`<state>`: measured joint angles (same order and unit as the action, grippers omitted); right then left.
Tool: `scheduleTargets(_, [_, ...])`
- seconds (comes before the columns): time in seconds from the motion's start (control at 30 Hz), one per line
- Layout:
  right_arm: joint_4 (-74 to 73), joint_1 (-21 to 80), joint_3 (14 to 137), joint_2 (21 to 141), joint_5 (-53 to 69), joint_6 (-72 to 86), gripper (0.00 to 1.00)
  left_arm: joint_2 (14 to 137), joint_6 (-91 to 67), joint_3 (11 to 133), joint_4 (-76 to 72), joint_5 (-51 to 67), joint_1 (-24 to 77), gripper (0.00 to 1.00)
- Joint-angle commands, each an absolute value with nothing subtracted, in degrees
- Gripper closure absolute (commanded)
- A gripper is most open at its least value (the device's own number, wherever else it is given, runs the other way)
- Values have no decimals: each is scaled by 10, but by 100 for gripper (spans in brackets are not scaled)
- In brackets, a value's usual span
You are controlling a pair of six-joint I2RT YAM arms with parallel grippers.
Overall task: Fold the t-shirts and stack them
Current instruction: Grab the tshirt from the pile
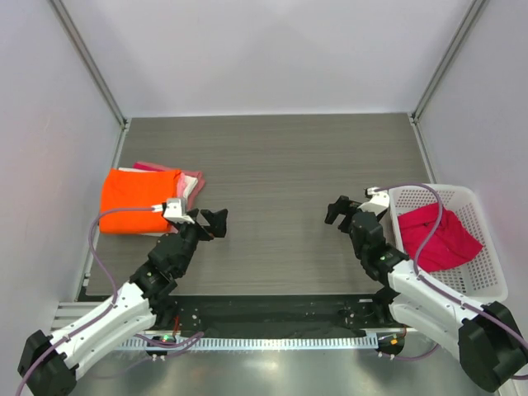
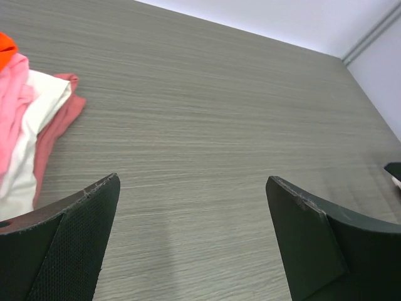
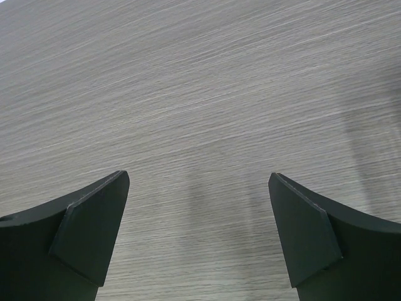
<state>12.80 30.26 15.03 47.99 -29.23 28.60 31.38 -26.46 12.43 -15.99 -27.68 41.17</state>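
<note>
Your left claw (image 1: 217,223) is spread wide, nothing between its fingers, hovering over the grey wood-grain desk (image 1: 272,157). Your right claw (image 1: 333,211) is just as wide and just as empty, facing the left one across the open middle. Look out from the left claw: just beside it sits the folded orange t-shirt (image 1: 136,200), flat at the desk's left edge. It lies on top of pink, white and dusty red t-shirts (image 1: 192,186), whose layered edges peek out on the side nearest that claw. Now out from the right claw: the white lattice basket (image 1: 485,272) stands right next to that arm. The crimson t-shirt (image 1: 436,238) lies crumpled and unfolded inside it.
</note>
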Motion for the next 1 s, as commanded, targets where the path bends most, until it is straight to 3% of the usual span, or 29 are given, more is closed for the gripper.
scheduleTargets(0.0, [142,305,171,483,-319,289,0,309,-243,145,-185,-239,411,0])
scheduleTargets(0.3, [113,305,189,478,-329,330,0,361,-286,194,-123,-325,411,0])
scheduleTargets(0.43, [54,305,226,475,-323,345,0,360,-280,197,-128,-303,411,0])
scheduleTargets(0.5, [25,305,236,468,-379,326,0,351,-280,188,-133,-301,411,1])
scheduleTargets(0.7, [-243,294,377,448,-580,401,0,316,-279,170,-138,-305,411,0])
scheduleTargets(0.83, [-389,174,481,513,-571,426,0,316,-279,170,-136,-301,411,0])
scheduleTargets(0.97, [-396,10,530,535,-457,396,0,314,-279,171,-133,-301,411,0])
